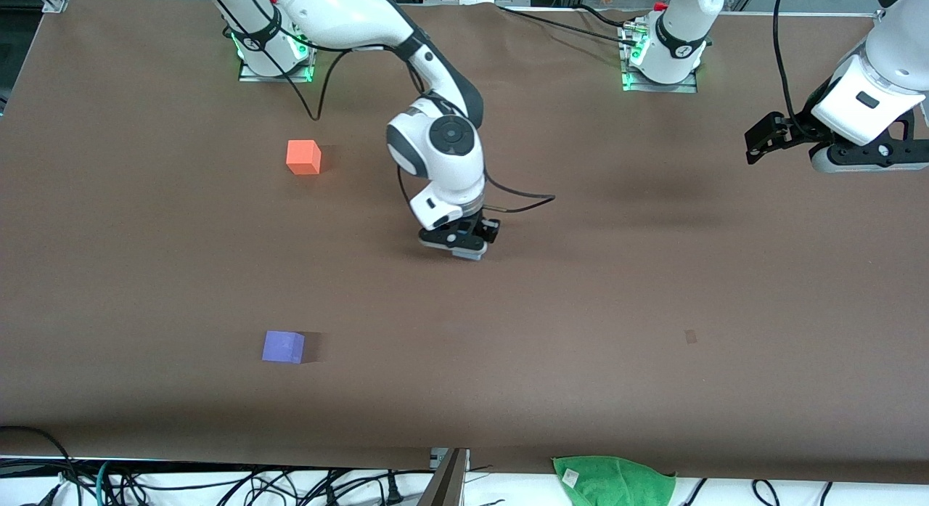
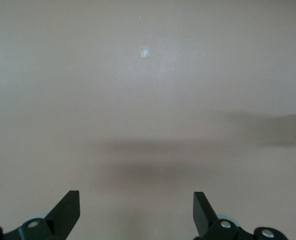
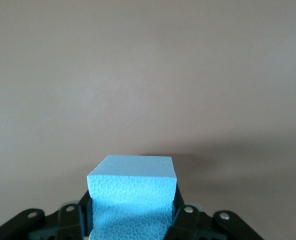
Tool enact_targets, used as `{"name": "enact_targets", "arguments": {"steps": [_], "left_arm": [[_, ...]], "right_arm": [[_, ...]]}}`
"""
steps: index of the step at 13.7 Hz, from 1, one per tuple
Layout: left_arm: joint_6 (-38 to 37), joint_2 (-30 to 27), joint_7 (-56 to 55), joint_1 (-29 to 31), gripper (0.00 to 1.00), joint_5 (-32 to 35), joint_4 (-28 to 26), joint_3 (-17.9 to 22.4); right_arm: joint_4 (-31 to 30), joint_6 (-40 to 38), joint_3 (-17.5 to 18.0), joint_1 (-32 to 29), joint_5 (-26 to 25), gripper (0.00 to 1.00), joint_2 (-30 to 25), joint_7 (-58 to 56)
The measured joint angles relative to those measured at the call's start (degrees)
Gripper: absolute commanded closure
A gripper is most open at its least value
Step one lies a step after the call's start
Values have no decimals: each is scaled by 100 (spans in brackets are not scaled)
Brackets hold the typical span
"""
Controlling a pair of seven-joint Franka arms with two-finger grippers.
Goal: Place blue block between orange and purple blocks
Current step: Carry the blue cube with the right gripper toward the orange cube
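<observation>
Sky-blue foam with a pebbled texture fills the lower middle of the right wrist view: this is the blue block (image 3: 132,192), clamped between the black fingers (image 3: 185,222) of the right gripper (image 1: 465,247), which press against two of its sides. In the front view that gripper is low over the middle of the brown table covering (image 1: 653,288), and only a pale blue edge of the block itself shows below the hand there; whether it touches the surface cannot be told. The orange block (image 1: 303,157) rests on the table toward the right arm's end, farther from the front camera. The purple block (image 1: 283,346) rests at the same end, nearer to that camera, well apart from the orange one, with bare covering between them. The held block is over a spot well apart from both cubes. The left gripper (image 2: 137,212) hangs over the left arm's end of the table, waiting, its two fingers spread wide with nothing between them; only bare surface and a small pale mark (image 2: 145,51) show beneath it. A green cloth (image 1: 613,479) lies at the table edge nearest the camera.
</observation>
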Motion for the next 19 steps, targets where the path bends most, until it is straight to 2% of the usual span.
{"name": "enact_targets", "arguments": {"steps": [4, 7, 9, 12, 15, 17, 19], "left_arm": [[0, 0, 0, 1, 0, 0, 1, 1], [0, 0, 0, 1, 0, 0, 1, 1], [0, 0, 0, 1, 0, 0, 1, 1], [0, 0, 0, 1, 0, 0, 1, 1], [0, 0, 0, 1, 0, 0, 1, -1], [0, 0, 0, 1, 0, 0, 1, -1], [0, 0, 0, 1, 0, 0, 1, -1]], "right_arm": [[5, -1040, -16, -693, 245, 59, -649, -1227], [-11, -1858, -49, -1173, 276, 59, -930, -1795], [-114, -2078, -265, -1300, 277, 59, -1027, -2370], [-465, -2113, -766, -1353, 348, 59, -1144, -3316], [-953, -1993, -1210, -1456, 831, 59, -1233, -4125], [-1289, -1706, -1446, -1550, 1110, 59, -1255, -4704], [-1710, -1202, -1538, -1602, 1172, 59, -1286, -4965]]}}
